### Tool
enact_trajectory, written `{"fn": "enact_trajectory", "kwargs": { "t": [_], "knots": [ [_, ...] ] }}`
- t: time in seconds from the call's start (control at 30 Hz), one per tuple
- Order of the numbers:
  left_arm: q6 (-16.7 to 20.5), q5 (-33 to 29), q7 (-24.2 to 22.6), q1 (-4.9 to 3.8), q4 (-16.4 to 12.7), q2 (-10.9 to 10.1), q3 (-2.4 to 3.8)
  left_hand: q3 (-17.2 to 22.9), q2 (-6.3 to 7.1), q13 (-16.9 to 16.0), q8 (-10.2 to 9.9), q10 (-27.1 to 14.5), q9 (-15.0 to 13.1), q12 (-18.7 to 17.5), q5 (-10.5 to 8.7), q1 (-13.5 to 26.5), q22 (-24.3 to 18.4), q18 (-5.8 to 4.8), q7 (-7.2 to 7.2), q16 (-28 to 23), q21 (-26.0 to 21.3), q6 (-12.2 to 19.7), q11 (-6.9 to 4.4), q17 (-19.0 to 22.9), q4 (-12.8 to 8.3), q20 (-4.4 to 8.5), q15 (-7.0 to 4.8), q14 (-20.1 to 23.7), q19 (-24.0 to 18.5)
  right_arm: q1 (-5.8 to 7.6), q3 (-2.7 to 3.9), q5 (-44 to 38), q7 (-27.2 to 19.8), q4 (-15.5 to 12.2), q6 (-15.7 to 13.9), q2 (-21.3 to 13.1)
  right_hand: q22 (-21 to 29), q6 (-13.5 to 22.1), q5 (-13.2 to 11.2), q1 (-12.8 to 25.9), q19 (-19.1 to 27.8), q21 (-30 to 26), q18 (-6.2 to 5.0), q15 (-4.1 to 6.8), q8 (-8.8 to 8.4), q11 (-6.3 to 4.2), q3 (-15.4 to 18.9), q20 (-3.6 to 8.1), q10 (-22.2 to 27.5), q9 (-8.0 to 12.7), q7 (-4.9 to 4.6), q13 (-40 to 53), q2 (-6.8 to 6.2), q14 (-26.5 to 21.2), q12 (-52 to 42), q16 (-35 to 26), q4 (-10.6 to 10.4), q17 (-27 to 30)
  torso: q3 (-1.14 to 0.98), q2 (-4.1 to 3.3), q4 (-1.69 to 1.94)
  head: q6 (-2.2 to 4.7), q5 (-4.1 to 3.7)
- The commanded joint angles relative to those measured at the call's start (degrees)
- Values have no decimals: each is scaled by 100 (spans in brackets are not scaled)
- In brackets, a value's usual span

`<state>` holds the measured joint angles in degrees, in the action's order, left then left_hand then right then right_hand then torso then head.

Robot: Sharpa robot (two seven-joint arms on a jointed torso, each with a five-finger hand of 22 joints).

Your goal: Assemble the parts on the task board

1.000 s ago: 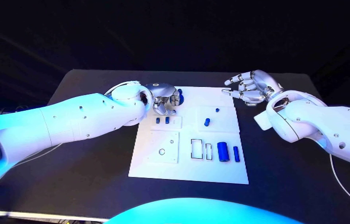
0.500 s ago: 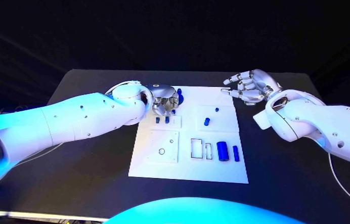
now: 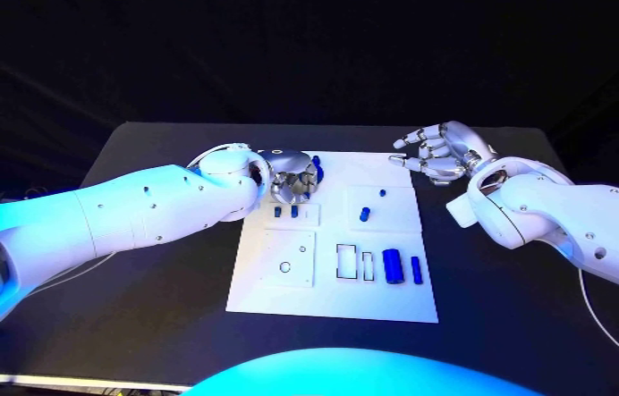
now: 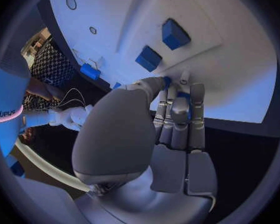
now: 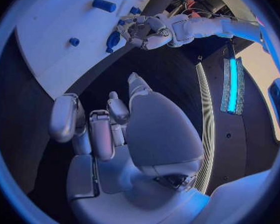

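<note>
Two silver hands sit at the far end of the task board (image 3: 333, 298), one on each side. Left hand (image 3: 292, 173) is over the board's far left corner, fingers (image 4: 179, 115) curled downward around a blue part (image 3: 317, 167); the left wrist view shows blue between the fingertips, which rest against the white surface, but the hand does not yet grip that part. Right hand (image 3: 443, 154) hovers above the black table (image 3: 155, 164) just off the board's far right corner, well apart from any part, fingers loosely bent and separated, holding nothing. On the board: two small blue pegs (image 3: 285, 211) stand just near of the left hand, a short blue piece (image 3: 365, 214) lies mid-board, and a thick blue cylinder (image 3: 392, 267) with a thinner blue pin (image 3: 415, 269) beside it lie toward the near right.
</note>
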<state>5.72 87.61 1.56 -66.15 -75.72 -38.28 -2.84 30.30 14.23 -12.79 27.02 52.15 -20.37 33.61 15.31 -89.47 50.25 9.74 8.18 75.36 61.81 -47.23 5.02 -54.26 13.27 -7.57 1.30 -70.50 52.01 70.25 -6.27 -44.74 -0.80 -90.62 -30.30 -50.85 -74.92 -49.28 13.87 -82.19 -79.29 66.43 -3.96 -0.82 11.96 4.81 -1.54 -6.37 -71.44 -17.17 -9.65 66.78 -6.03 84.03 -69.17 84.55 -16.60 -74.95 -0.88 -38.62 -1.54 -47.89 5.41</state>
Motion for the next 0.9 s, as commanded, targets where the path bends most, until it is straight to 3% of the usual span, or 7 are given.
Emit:
{"fn": "enact_trajectory", "kwargs": {
  "t": [0.03,0.6,0.9],
  "knots": [
    [-87,-92,-103,3,19,20,1,47,10,20,-39,65,14,-51,-17,0,31,9,0,42,44,-65,-7,-12,-17,13,5,-49,10,-3,2,-7,-60,-7,14,3,-314,10,36,8,49,-38,-111,43,22,-12,-34,-3,41,7,6,-9,19,316,16,-14,0,-425,0,0,5,-15,-5],
    [-343,-106,34,18,159,66,-33,115,53,139,-164,26,87,-284,-32,121,76,10,18,72,86,-60,44,80,-80,-1,41,-14,-93,-3,2,-7,-56,-5,15,4,-314,10,36,8,49,-38,-111,43,22,-12,-34,-3,41,7,6,-9,19,316,16,-14,0,-425,1,4,7,-46,-18],
    [-401,-69,6,19,192,89,-43,182,-45,149,-125,305,81,-291,-34,109,265,-12,11,220,248,-307,0,-93,-220,-2,15,-162,26,-3,2,-7,-60,-4,16,6,-314,10,36,8,49,-38,-111,43,22,-12,-34,-3,41,7,6,-9,19,316,16,-14,0,-425,1,8,2,-45,-12]
  ]
}}
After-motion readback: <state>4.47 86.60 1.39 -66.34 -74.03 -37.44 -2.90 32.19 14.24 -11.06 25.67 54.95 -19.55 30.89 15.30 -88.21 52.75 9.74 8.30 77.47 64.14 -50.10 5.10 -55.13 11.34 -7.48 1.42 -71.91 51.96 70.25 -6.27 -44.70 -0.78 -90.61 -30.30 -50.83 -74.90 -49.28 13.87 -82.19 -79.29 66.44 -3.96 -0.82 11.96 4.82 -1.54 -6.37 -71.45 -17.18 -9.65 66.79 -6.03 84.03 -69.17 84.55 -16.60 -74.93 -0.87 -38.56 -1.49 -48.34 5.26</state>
